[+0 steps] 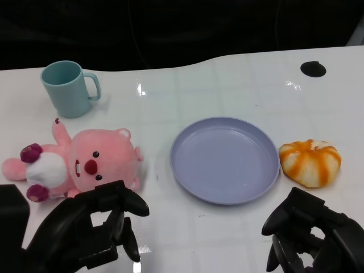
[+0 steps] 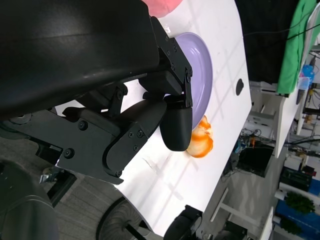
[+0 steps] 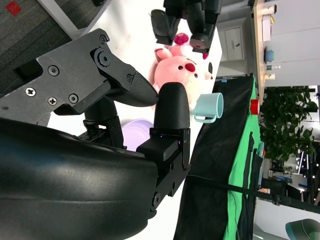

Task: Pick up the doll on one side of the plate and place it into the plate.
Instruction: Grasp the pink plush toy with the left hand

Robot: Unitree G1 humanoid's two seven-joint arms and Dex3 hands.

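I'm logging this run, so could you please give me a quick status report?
Left hand and right hand both nearly closed, holding nothing. Pink doll lies left of the empty purple plate, untouched. Nothing between them.

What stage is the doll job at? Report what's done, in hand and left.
Done: nothing. The round lavender plastic plate holds nothing, and the pink plush doll lies on the white table beside it. In hand: nothing; the left hand hovers near the doll, the right hand holds nothing. Left: grasp, lift, place.
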